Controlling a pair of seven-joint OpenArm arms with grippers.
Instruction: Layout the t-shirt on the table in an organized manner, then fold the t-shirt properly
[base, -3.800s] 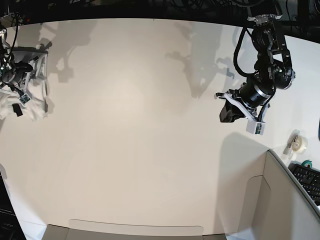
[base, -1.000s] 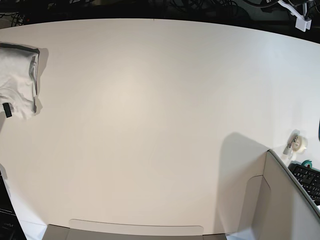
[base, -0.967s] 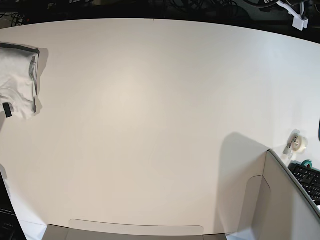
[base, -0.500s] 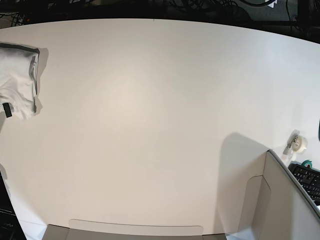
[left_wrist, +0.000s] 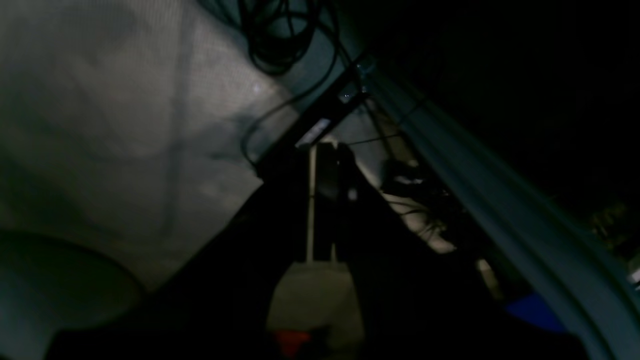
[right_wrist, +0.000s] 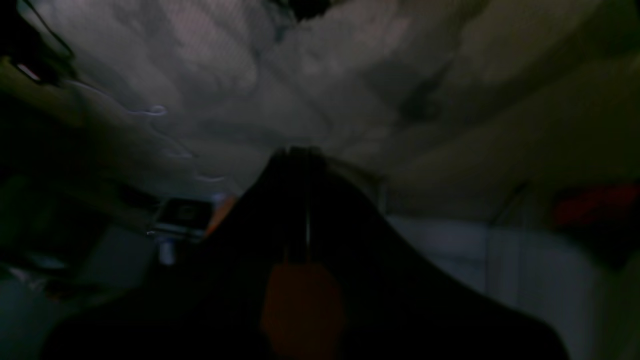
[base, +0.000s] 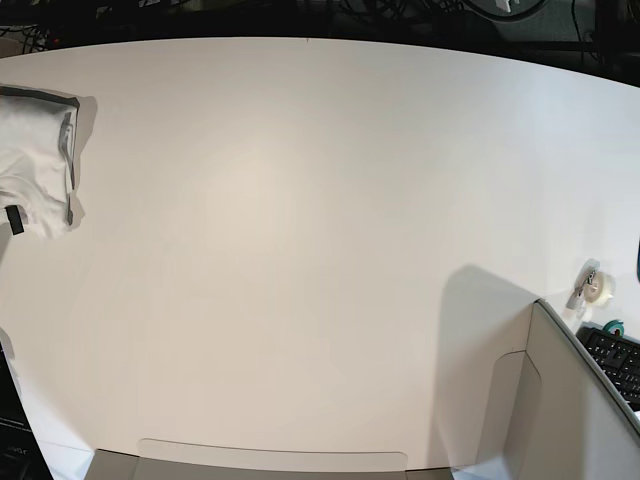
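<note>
Left gripper (left_wrist: 327, 165) and right gripper (right_wrist: 297, 155) closed, empty, off table. Folded white cloth t-shirt (base: 35, 160) lies at off-white tabletop (base: 320, 250) far left edge. Task looks finished; no further move needed.

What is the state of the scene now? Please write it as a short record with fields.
shirt: the t-shirt lies folded at the far left edge of the table, cut off by the frame
shirt tag: a small black tag shows on its lower part
left gripper: fingers shut, holding nothing, off the table
right gripper: fingers shut, holding nothing, off the table
arms in base view: neither is seen over the table
other things: a tape roll, a keyboard and a cardboard box at the right
</note>
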